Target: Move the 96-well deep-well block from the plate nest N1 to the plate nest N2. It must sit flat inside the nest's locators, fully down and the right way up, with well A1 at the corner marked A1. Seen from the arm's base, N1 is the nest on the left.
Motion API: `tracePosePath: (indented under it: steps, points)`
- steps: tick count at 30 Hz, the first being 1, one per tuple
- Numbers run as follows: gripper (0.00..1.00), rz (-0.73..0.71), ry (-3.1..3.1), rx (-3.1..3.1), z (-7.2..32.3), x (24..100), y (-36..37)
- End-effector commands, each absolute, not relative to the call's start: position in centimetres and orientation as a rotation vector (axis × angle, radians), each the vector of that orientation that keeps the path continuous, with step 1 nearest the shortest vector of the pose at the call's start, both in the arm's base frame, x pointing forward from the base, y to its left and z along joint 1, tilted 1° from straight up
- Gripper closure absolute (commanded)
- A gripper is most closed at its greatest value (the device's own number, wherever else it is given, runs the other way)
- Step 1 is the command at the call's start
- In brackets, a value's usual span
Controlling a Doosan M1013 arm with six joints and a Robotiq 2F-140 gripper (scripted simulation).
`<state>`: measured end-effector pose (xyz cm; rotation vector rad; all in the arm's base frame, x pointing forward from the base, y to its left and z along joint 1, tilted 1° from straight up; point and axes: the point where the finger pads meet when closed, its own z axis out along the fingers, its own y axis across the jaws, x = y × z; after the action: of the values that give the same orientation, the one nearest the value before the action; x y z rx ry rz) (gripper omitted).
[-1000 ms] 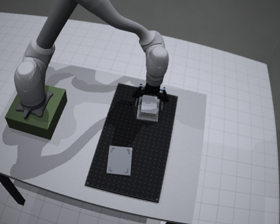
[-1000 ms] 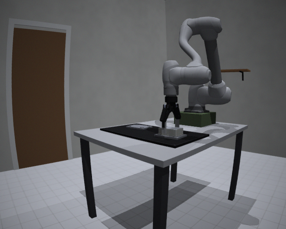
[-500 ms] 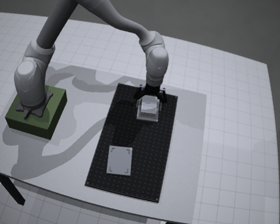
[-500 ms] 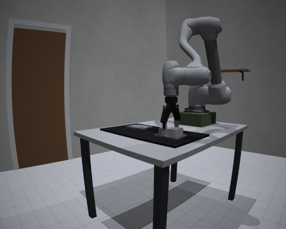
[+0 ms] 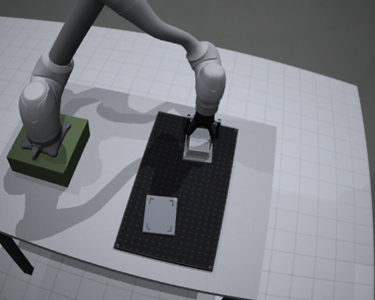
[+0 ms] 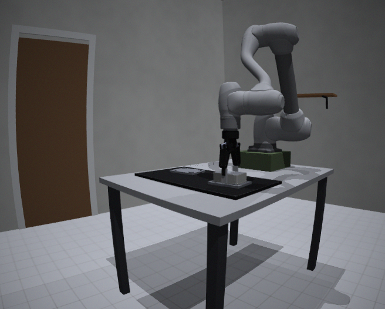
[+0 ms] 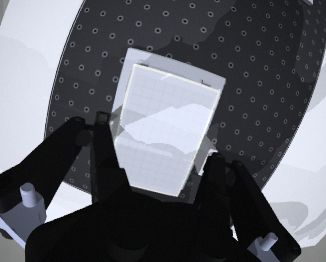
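On the left of the top view the arm's green pedestal stands on the desk. To its right lies the black perforated board, which carries both nests.

The bare nest N2 sits at the near end of the board, its corner locators showing. The nest N1 lies at the far end with the deep-well block seated in it. The tool stands straight down over the block, its fingers pressed on the two long sides: it is closed on the block, which has not left N1.

My judgement is that the step in hand is the lift out of N1. In the wrist view the grip sits toward one end of the block rather than at its middle, so the free end may droop. The lift should therefore go straight up and slowly until the base is above the locators, with no sideways drift that could catch a corner.

I cannot read the A1 marks here. The block's heading must be kept or turned so that it matches N2's marked corner before lowering.
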<state>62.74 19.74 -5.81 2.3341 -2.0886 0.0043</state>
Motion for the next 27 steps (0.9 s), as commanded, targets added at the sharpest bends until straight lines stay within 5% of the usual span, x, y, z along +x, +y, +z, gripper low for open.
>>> tracePosePath:
  steps: [1, 27]
  points:
    - [1.0, 0.004, -2.089, 2.334, -5.8, 62.7, 19.7]
    - [1.0, 0.004, -2.089, 2.334, -4.2, 62.7, 19.8]
